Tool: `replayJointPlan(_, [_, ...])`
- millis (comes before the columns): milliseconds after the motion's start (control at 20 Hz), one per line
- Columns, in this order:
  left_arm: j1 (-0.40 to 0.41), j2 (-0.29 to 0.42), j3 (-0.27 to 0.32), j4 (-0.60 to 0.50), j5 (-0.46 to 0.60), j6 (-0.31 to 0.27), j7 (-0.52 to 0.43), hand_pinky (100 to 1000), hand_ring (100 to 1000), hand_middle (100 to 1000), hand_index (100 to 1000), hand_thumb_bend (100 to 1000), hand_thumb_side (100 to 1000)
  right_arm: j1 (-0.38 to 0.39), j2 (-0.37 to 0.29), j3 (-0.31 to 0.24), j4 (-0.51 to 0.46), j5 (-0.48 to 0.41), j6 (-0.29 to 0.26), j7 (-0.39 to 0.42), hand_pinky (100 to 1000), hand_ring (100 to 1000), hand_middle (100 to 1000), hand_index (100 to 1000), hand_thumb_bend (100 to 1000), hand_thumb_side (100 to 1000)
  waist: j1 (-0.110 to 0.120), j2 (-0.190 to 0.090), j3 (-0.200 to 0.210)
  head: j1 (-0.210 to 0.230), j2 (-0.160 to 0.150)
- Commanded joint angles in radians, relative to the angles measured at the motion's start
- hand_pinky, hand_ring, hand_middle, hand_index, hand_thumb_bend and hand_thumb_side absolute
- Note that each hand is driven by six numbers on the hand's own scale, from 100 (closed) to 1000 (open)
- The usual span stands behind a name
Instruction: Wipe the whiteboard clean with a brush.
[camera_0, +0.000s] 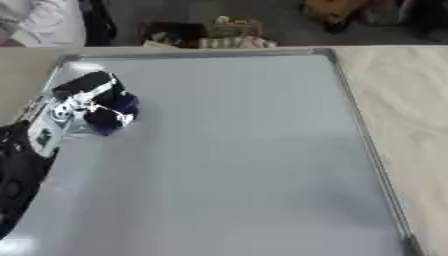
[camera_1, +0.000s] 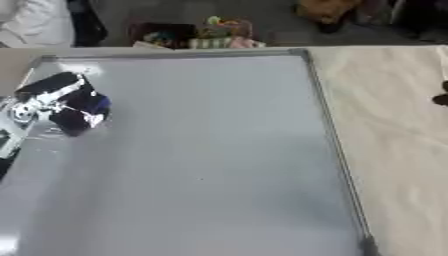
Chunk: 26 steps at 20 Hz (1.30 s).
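Your left arm (camera_0: 22, 165) enters from 8 o'clock edge, black, reaching toward 10 o'clock. Your left hand (camera_0: 92, 107) at 9–10 o'clock, fingers curled round dark blue object. Right arm, right hand out of sight.

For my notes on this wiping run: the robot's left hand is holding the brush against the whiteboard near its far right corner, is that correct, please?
Not quite: the left hand holds the brush on the whiteboard near its far left corner, not the right, as the left eye view shows. The rest stands.
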Motion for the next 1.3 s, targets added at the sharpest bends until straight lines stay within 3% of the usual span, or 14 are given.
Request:
replayJointPlan(50, [0.007,0.046,0.013,0.029,-0.038,0.014,0.021,313,381,187,489,100,205,-0.007,-0.012,-0.006,-0.011,-0.007,-0.002,0.002,885,859,578,922,143,1000,-0.004,-0.018,0.003,-0.002,-0.010])
replayJointPlan(500, [0.012,0.072,0.040,0.058,-0.091,0.053,0.064,317,383,189,488,100,205,-0.006,-0.012,-0.006,-0.011,-0.006,-0.003,0.003,886,859,578,922,148,1000,-0.006,-0.015,0.003,-0.003,-0.012])
replayJointPlan(1300, [-0.001,0.054,0.041,0.063,-0.027,0.067,0.060,304,374,178,498,100,223,-0.006,-0.010,-0.005,-0.011,-0.006,-0.003,0.007,888,860,578,922,151,1000,-0.007,-0.012,-0.003,0.003,-0.021])
